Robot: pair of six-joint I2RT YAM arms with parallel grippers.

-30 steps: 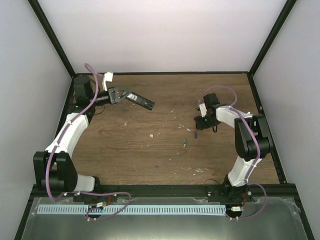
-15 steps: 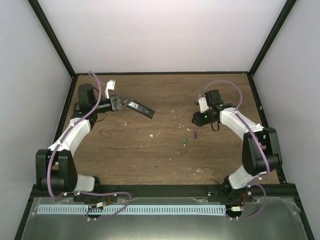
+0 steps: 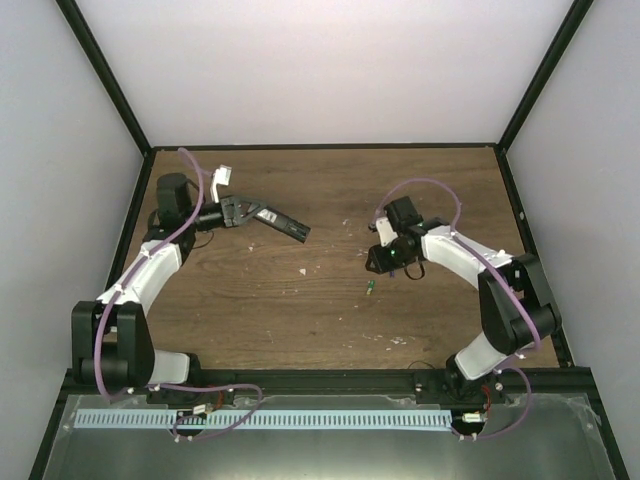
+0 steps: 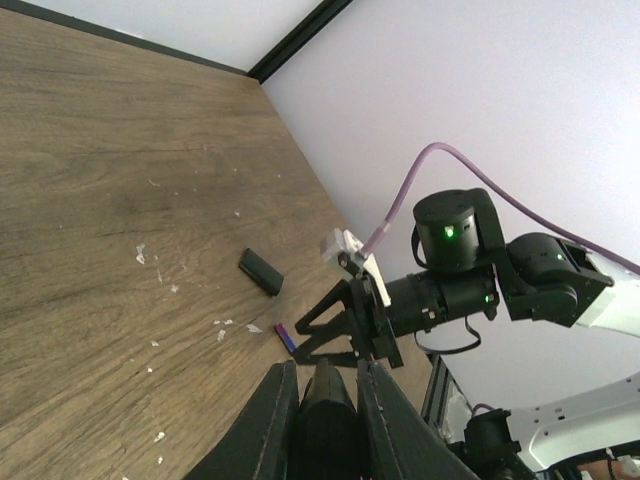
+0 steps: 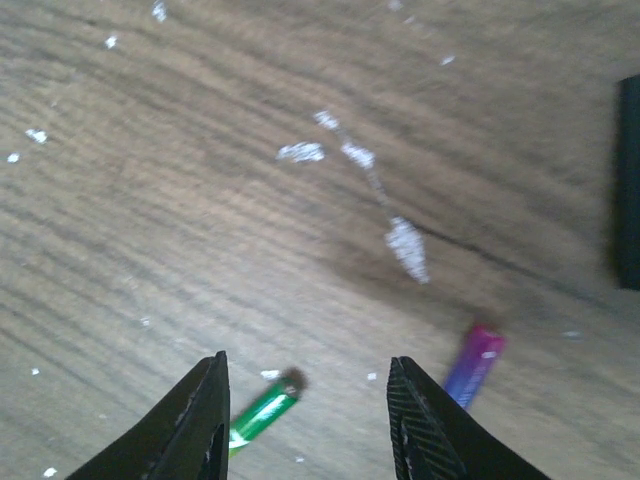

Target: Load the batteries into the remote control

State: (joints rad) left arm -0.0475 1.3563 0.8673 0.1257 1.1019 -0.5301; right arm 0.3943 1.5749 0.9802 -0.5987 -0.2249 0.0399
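My left gripper [image 3: 258, 214] is shut on one end of the black remote control [image 3: 290, 228] and holds it at the back left, pointing right. In the left wrist view the remote [image 4: 326, 415] sits between my fingers [image 4: 268, 425]. My right gripper [image 3: 377, 259] is open, tips down near the table's middle. In the right wrist view the green battery [image 5: 258, 413] lies by the left finger and the purple battery [image 5: 474, 365] by the right finger, both on the wood. The green battery [image 3: 370, 288] shows in the top view. The purple battery [image 4: 286, 337] lies beside the right gripper's tips [image 4: 335, 322].
A small flat black piece [image 4: 261, 272] lies on the wooden table beyond the purple battery; it also shows at the right edge of the right wrist view [image 5: 628, 180]. White flecks are scattered over the wood. Black frame rails [image 3: 320, 146] edge the table.
My right arm has swung left and brought its open gripper over the batteries. My left gripper has kept the remote, shifting it only slightly.
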